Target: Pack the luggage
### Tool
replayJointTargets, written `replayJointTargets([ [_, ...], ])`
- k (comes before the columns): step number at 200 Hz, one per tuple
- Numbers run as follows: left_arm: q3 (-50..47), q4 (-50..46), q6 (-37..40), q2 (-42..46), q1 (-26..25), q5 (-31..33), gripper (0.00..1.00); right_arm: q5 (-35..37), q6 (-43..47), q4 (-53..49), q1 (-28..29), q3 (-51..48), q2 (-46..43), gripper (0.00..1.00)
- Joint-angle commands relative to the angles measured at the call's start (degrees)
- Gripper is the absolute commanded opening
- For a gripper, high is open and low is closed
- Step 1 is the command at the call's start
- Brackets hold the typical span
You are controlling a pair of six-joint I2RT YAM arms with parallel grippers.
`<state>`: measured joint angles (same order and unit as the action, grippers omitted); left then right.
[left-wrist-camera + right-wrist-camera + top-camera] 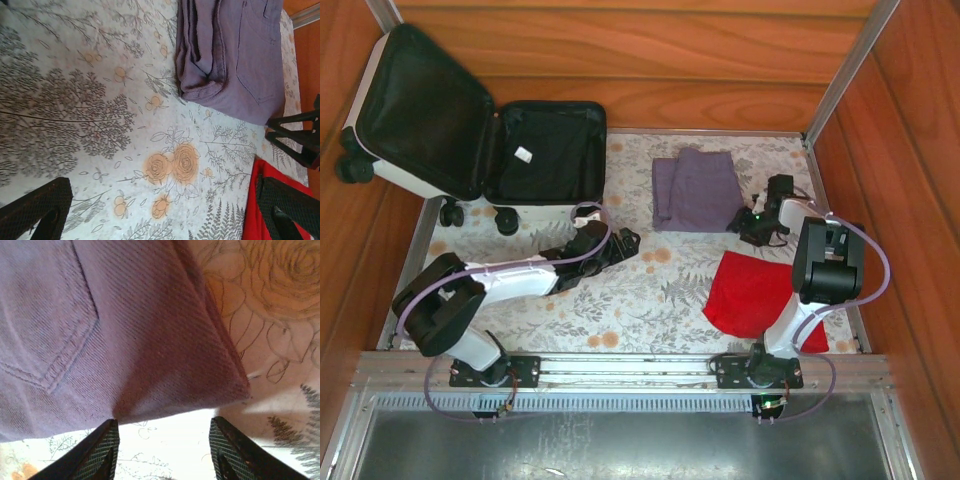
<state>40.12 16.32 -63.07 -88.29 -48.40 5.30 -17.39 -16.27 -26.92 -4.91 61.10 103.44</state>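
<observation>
Left end effector (632,240) sits near open luggage (555,150).

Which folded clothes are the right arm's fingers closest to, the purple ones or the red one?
The purple jeans. The right gripper has its open fingers at their corner; the red cloth lies back by that arm's base.

Folded purple jeans (695,188) lie on the flower-printed bench (650,295), toward its far edge; a red cloth (752,292) lies nearer, apart from them; wooden panels (650,60) stand around.
</observation>
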Motion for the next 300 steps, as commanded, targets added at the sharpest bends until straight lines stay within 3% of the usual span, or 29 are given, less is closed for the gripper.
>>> replayJointTargets([
  [1, 2.1, 5.7, -4.1, -2.3, -0.2, -3.2, 1.00, -3.3, 0.0, 1.0, 0.8, -0.9, 0.4, 0.44],
  [17, 2.2, 6.8, -4.8, -3.3, -0.2, -3.5, 1.00, -2.0, 0.6, -0.6, 1.4, -0.8, -0.3, 0.46],
  [45, 2.2, 7.4, -5.0, -3.6, -0.2, -3.4, 1.00, 4.6, 1.1, -3.7, 1.4, -0.9, -4.1, 0.67],
  [63, 2.0, 7.6, -4.8, -3.6, -0.2, -3.4, 1.00, 7.1, 1.1, -3.8, 0.7, -0.5, -6.0, 0.74],
  [143, 1.8, 7.7, -2.9, -5.4, -0.1, -3.8, 0.99, 4.1, 3.6, -7.0, -1.3, 15.0, 7.0, 0.72],
  [187, 2.0, 7.9, -2.8, -6.5, -0.1, -3.9, 0.99, 3.7, 5.4, -9.2, -1.3, 17.9, 11.3, 0.58],
  [249, 3.8, 9.2, -4.0, -10.0, 0.0, -5.5, 0.98, 1.2, 0.0, -5.7, -0.5, 6.8, 5.8, 0.07],
  [263, 3.8, 9.4, -4.4, -10.4, 0.5, -5.4, 0.98, 0.6, -2.1, -4.4, 0.9, 3.2, 3.4, 0.02],
  [300, 3.3, 10.1, -4.8, -10.7, 2.5, -5.6, 0.98, 0.4, -7.6, -2.2, 9.4, -2.0, -0.7, 0.03],
])
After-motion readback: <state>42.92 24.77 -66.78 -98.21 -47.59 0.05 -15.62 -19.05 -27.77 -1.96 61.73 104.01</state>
